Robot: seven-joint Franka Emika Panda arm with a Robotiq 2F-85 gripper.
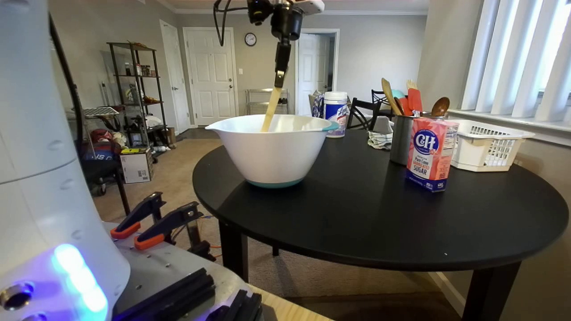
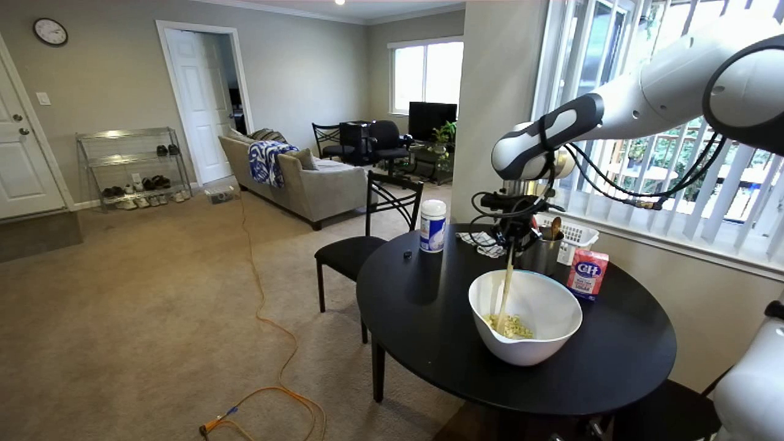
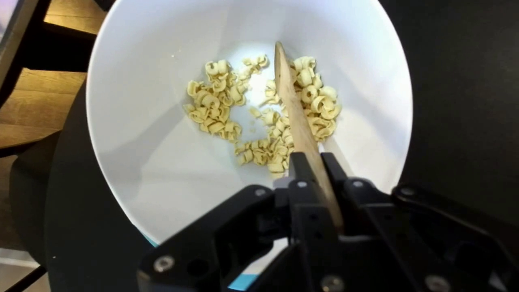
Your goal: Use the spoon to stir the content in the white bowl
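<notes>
The white bowl (image 1: 276,154) stands upright on the black table, with teal at its base and handle. It also shows in an exterior view (image 2: 520,352) and in the wrist view (image 3: 138,81). My gripper (image 1: 279,79) is shut on the pale wooden spoon (image 1: 271,109), above the bowl's rim; the gripper also shows in the wrist view (image 3: 315,162). The spoon (image 3: 298,117) slants down into the bowl, its lower end among pale yellow curled pasta pieces (image 3: 215,101). The pasta lies in clumps around a bare patch of the bottom. In an exterior view the bowl's wall hides the spoon's lower end.
On the black round table (image 1: 357,223) stand a sugar box (image 1: 430,154), a metal utensil holder (image 1: 401,140), a white basket (image 1: 484,154) and a wipes canister (image 1: 335,113). A folded cloth (image 1: 380,140) lies near the holder. A black chair (image 2: 349,254) stands beside the table.
</notes>
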